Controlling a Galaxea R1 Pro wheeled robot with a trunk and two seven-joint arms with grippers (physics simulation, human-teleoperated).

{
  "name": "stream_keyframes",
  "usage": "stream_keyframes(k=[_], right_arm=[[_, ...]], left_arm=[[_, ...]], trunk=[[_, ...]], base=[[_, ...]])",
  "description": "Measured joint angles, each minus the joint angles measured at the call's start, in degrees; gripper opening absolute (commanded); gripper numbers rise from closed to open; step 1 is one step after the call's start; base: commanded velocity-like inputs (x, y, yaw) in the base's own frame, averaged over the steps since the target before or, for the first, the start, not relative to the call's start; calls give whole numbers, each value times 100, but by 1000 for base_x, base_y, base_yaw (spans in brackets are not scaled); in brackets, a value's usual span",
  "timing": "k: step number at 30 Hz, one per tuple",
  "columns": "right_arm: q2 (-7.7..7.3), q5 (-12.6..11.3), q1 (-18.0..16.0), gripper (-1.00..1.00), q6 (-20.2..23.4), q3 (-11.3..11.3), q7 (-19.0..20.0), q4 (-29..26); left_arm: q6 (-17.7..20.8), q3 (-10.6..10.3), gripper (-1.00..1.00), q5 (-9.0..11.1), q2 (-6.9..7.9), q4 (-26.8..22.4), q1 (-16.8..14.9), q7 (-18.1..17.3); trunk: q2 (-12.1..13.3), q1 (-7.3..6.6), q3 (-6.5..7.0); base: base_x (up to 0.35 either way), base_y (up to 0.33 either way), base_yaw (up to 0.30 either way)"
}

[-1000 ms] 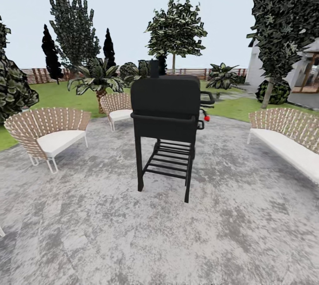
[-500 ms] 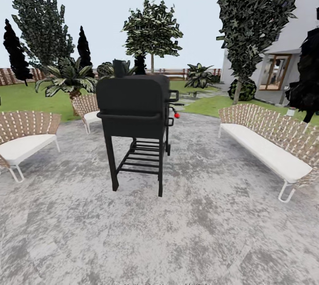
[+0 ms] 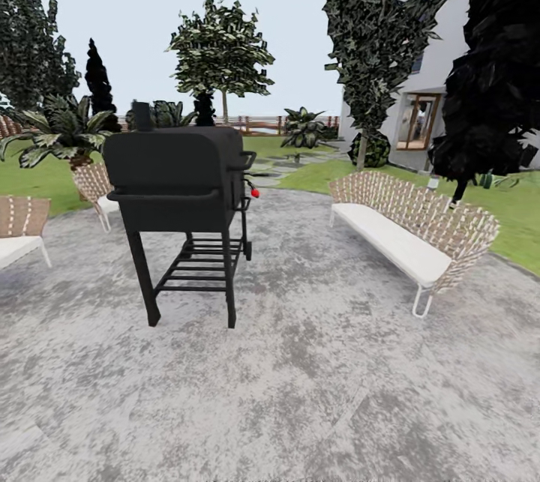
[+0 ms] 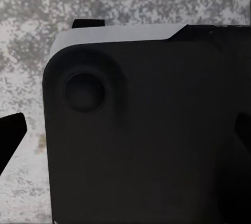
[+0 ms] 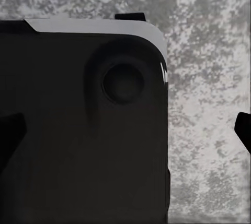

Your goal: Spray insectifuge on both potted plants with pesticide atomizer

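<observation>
My view has swung right, sliding the grill (image 3: 176, 193) leftward; with both pincers open, I risk clipping it or the sofa (image 3: 405, 231) while searching.

Both wrist cameras look down past the robot's dark base (image 4: 146, 140); fingertips (image 5: 11, 135) spread apart.

No text, label, brand, number or sign can be read anywhere in these views. The black barbecue grill (image 3: 180, 190) on the grey patio (image 3: 315, 377) bears no lettering on its lid or frame. The white-cushioned wicker bench (image 3: 409, 231) to the right of the grill is unmarked, and so is the house wall (image 3: 439, 62) behind that bench.
</observation>
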Motion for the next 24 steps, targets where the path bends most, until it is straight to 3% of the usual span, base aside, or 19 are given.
stream_keyframes(k=[17,24], right_arm=[[-4,0,1,100,-156,8,-9,1],[-10,6,2,100,-277,13,-6,2]], left_arm=[[4,2,100,0,7,-58,1,1],[7,7,100,0,18,-60,2,-11]], trunk=[[0,-1,-1],[0,-2,-20]], base=[[-17,-336,-28],[54,-241,102]])
